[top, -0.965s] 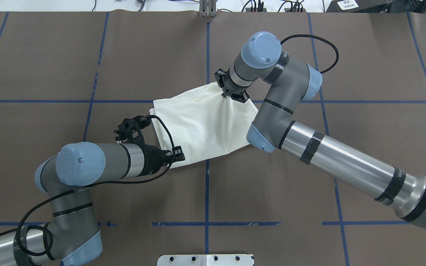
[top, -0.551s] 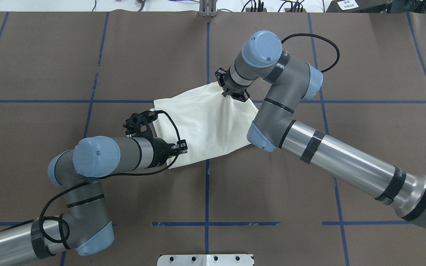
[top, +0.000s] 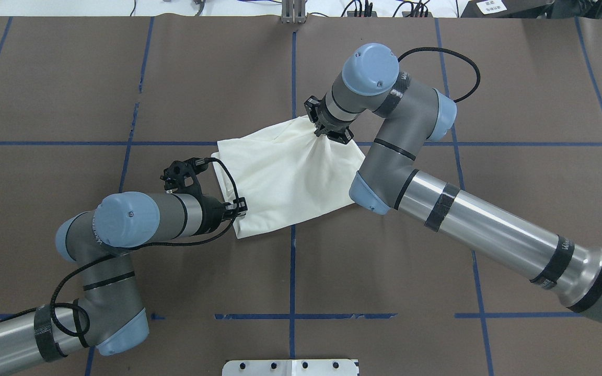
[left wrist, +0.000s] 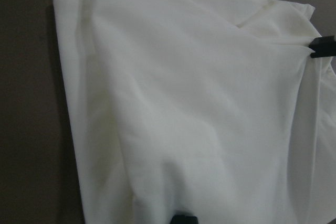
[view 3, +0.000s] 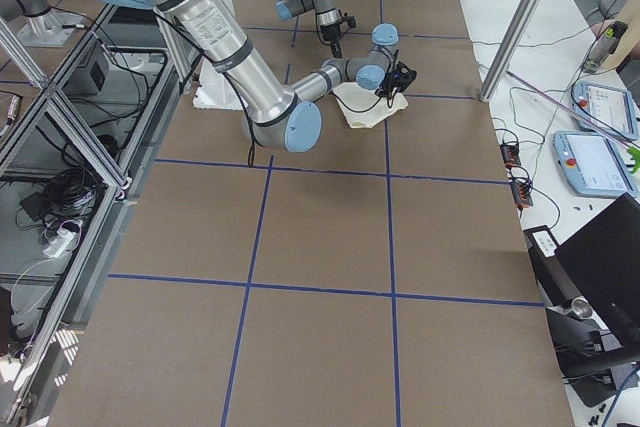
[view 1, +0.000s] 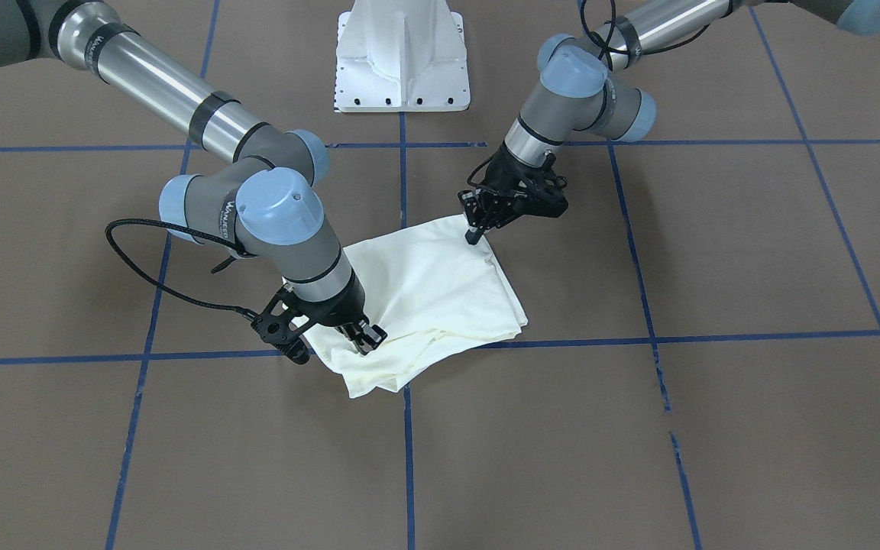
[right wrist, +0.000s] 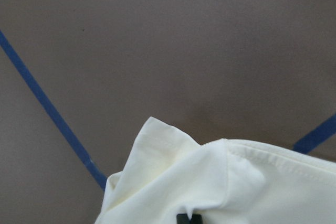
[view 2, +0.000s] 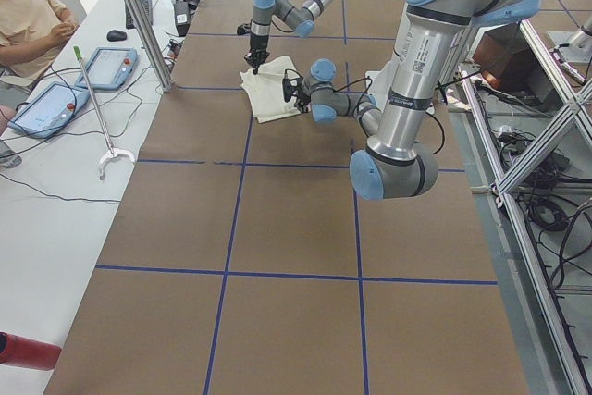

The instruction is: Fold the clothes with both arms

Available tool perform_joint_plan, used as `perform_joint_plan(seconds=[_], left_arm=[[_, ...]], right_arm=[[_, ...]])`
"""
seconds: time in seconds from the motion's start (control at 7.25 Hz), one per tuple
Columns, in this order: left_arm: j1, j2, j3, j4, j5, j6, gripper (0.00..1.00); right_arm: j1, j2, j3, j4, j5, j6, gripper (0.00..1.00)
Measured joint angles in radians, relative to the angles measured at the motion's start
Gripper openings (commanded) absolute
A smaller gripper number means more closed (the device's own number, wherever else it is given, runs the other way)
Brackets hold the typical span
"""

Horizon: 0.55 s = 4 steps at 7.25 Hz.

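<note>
The cream shirt (top: 285,177) lies partly folded on the brown table, plain side up, with no print showing. My left gripper (top: 238,209) is shut but empty, just over it near the corner nearest the robot; in the front-facing view its fingertips (view 1: 473,233) are by that corner. My right gripper (top: 327,133) is shut on the far edge, and creases fan out from the pinch. From the front, the right gripper (view 1: 363,341) stands over bunched cloth (view 1: 432,290). The left wrist view is filled by the shirt (left wrist: 184,103). The right wrist view shows a hemmed shirt corner (right wrist: 210,182).
The white pedestal base (view 1: 402,53) stands at the robot's side of the table. Blue tape lines (top: 292,271) cross the brown cover. In the exterior left view a seated person (view 2: 28,16), tablets (view 2: 46,108) and a grabber stick (view 2: 97,108) occupy a side bench.
My left arm swung and its gripper shifted left along the shirt's near-left corner. The shirt barely changed shape. My right gripper stayed where it was.
</note>
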State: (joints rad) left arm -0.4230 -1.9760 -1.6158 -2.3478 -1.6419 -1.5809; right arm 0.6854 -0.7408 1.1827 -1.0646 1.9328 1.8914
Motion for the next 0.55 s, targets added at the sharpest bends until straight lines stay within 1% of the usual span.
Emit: perform_joint_plan(seconds=[0.28, 0.41, 0.55], left_arm=[[-0.002, 0.018, -0.021, 0.005, -0.017, -0.003, 0.0], [-0.012, 0.026, -0.062, 0.028, -0.046, -0.002, 0.0], [-0.028, 0.034, -0.124, 0.08, -0.08, 0.0, 0.0]], right_arm=[[0.005, 0.0, 0.001, 0.0, 0.0, 0.001, 0.0], [0.008, 0.001, 0.001, 0.0, 0.0, 0.003, 0.5], [0.009, 0.001, 0.004, 0.0, 0.001, 0.004, 0.99]])
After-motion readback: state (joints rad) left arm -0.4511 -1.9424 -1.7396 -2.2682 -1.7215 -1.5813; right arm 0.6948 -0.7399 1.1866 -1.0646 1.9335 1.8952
